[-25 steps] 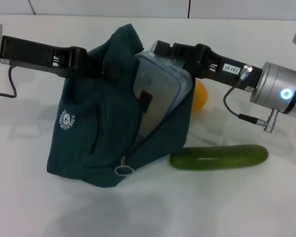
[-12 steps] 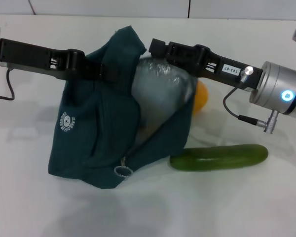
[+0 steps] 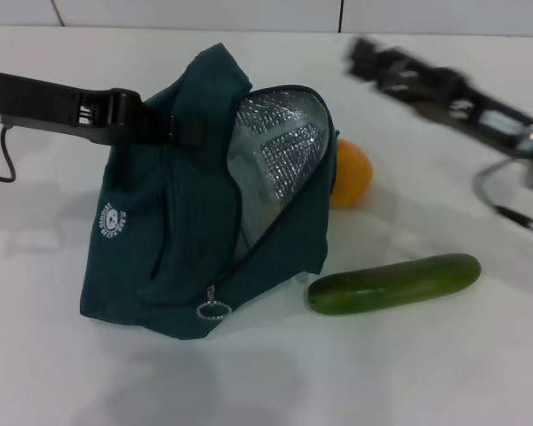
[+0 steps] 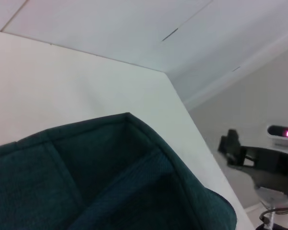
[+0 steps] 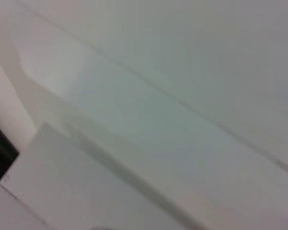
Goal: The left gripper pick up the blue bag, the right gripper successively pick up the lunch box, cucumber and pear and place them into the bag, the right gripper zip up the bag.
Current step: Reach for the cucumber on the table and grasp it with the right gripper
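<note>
The blue bag (image 3: 173, 248) stands on the white table, its mouth open and the silver foil lining (image 3: 280, 142) showing. My left gripper (image 3: 188, 130) is shut on the bag's upper edge and holds it up; the left wrist view shows the bag's fabric (image 4: 110, 187) close up. The lunch box is partly in sight in the bag's mouth. The pear (image 3: 350, 174) lies just behind the bag on its right. The cucumber (image 3: 393, 284) lies on the table right of the bag's base. My right gripper (image 3: 366, 56) is raised at the back right, blurred, well clear of the bag and holding nothing.
The ring zip pull (image 3: 210, 310) hangs at the bag's lower front. A round white logo (image 3: 115, 221) is on its left side. The white table (image 3: 409, 373) spreads all round. The right wrist view shows only blurred pale surfaces.
The lunch box has dropped into the bag, still partly in sight. My right gripper has let go and pulled up and away to the back right. The bag has shifted slightly left.
</note>
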Robot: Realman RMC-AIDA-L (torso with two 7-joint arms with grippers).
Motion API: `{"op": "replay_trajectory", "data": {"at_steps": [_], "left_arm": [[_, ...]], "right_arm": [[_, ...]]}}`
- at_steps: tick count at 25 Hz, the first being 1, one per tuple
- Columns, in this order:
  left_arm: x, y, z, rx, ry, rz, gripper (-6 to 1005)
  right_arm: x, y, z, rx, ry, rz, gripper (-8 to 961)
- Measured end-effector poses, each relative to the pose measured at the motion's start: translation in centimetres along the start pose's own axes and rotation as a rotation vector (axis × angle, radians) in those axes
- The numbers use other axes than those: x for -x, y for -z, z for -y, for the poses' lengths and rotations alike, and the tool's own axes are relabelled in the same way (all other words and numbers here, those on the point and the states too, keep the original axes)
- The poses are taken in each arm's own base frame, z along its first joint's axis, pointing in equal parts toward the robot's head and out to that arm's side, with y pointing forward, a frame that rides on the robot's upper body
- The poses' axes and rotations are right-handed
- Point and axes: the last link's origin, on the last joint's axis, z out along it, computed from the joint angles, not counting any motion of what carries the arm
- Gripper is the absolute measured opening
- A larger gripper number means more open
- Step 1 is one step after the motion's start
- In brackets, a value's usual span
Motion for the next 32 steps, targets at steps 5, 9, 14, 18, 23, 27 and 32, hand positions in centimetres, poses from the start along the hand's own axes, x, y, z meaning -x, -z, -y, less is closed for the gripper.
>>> {"op": "replay_trajectory", "data": {"at_steps": [5, 9, 14, 18, 23, 27, 32], "left_arm": [[0.1, 0.7, -0.1, 0.013, 0.001, -0.023, 39], [0.3, 0.8, 0.1, 0.014, 0.008, -0.024, 39], [0.3, 0.8, 0.1, 0.013, 0.008, -0.021, 39], [0.3, 0.6, 0.1, 0.011, 0.004, -0.012, 40], [0.2, 0.6, 0.0, 0.010, 0.002, -0.007, 40], [0.3, 0.6, 0.1, 0.008, 0.002, -0.007, 40], [0.3, 0.7, 0.1, 0.006, 0.001, -0.007, 39]], "right_arm": [[1.8, 4.1, -0.5, -0.005, 0.197, 0.019, 669], [3.2, 6.3, -0.9, -0.017, 0.348, -0.083, 684], [5.3, 6.4, -1.0, -0.051, 0.507, -0.246, 697], [7.2, 5.4, -1.1, -0.138, 0.635, -0.457, 704], [8.3, 4.1, -2.3, -0.162, 0.742, -0.749, 713], [8.7, 3.3, -3.5, -0.118, 0.785, -0.996, 720], [9.3, 2.4, -4.1, -0.129, 0.864, -1.165, 729]]}}
